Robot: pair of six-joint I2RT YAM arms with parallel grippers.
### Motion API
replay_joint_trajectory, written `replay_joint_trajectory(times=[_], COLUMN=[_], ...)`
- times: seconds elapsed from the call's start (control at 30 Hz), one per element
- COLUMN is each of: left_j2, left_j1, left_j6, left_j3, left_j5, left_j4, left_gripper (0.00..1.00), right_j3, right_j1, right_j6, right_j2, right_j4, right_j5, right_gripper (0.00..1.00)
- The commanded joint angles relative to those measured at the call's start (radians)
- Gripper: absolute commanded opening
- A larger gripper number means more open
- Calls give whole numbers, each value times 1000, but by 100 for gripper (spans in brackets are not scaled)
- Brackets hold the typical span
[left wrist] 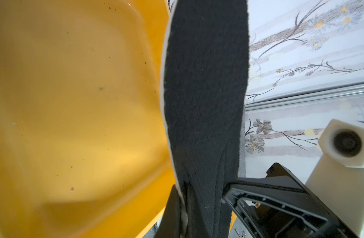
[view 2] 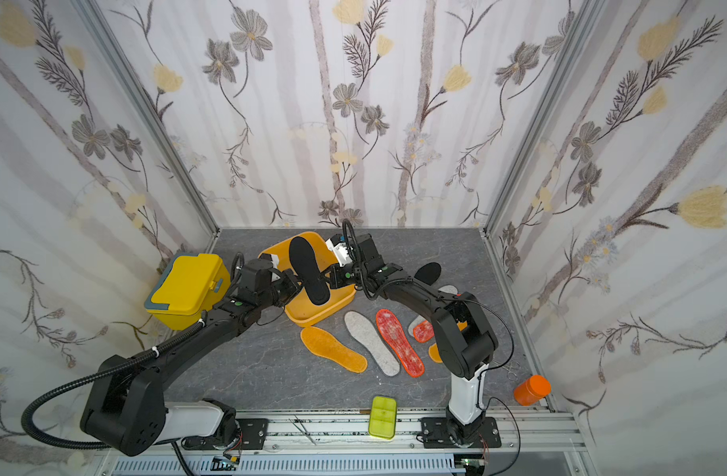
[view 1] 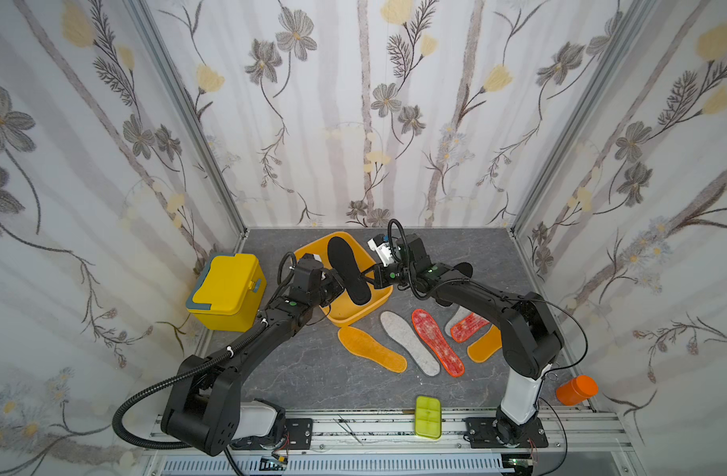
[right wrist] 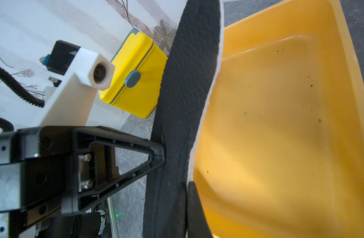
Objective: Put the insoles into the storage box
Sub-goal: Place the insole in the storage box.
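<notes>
Your left hand [view 1: 343, 285] & right hand [view 1: 365, 279] were both closed on one black insole [view 1: 348, 270]. They pinched it from opposite long edges toward its nearer end, over the box [view 1: 365, 312]. Whether it touched the box floor, can't tell. In the wrist views the black insole [left wrist: 205, 92] had a fuzzy, felt-like face w/ a thin white edge. The box [right wrist: 280, 123] was smooth orange-yellow plastic, open-topped, w/ rounded corners & dark specks on its floor.

The rest lay flat on the dark marbled surface [view 1: 312, 371], just nearer than the box. There was a yellow insole [view 1: 372, 349] w/ a fibrous top, a grey insole [view 1: 409, 344] of felt & a red insole [view 1: 438, 342], mottled w/ an orange rim. More were part-hidden under the right arm. A 2nd black insole [view 1: 462, 270] showed behind that arm.

A serial no. was printed on an arm part in the right wrist view, its digits not surely readable.
</notes>
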Motion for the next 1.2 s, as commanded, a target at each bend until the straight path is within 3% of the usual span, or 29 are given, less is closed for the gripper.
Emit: replay_joint_trajectory(times=[0.0,0.17,0.23,0.3,0.4,0.7,1.17], left_j2=[-31,-45,-44,-42,-41,29,364], left_j1=[5,19,26,33,40,88,139], left_j6=[-29,-32,-28,-28,-25,-14,7], left_j3=[-17,-20,-17,-17,-17,31,297], left_j5=[-67,-80,-77,-76,-74,-55,10], left_j4=[52,51,46,45,45,-17,-228], left_gripper=[0,0,0,0,0,0,0], right_j3=[21,36,37,35,31,-22,-145], right_j1=[4,5,2,2,-4,-34,-62], right_j6=[-16,-31,-34,-41,-51,-51,-38], right_j2=[0,7,3,-4,-19,-104,-214], right_j4=[3,-26,-28,-34,-45,-53,-37], right_j5=[15,36,45,62,84,92,96], right_gripper=[6,10,18,32,39,43,45])
